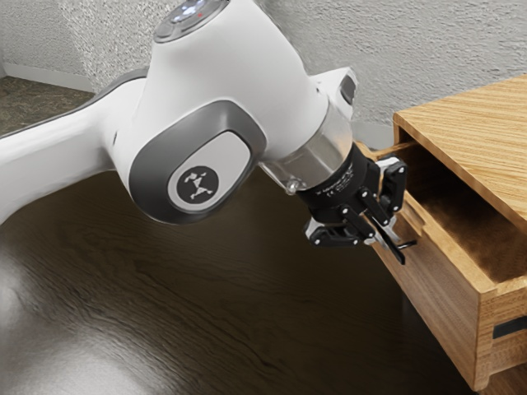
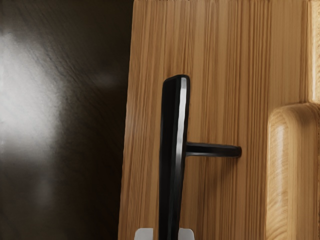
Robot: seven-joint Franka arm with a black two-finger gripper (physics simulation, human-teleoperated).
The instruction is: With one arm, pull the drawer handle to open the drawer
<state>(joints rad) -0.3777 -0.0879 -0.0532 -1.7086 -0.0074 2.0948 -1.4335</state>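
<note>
A light wooden cabinet [image 1: 478,123] stands at the exterior view's right, and its drawer [image 1: 432,292] is pulled partly out, so its hollow inside shows. A slim black bar handle [image 1: 401,247] sticks out from the drawer front on a short post. My black gripper [image 1: 389,233] is at the handle, shut on it with a finger on either side. In the wrist view the handle [image 2: 172,150] runs along the wooden drawer front [image 2: 225,75], and its near end passes between my pale fingertips [image 2: 144,234].
The cabinet rests on a dark glossy wooden table [image 1: 206,313] that stretches toward the exterior view's left. A rough grey wall [image 1: 428,49] rises behind. My white arm [image 1: 214,107] hangs over the table's middle.
</note>
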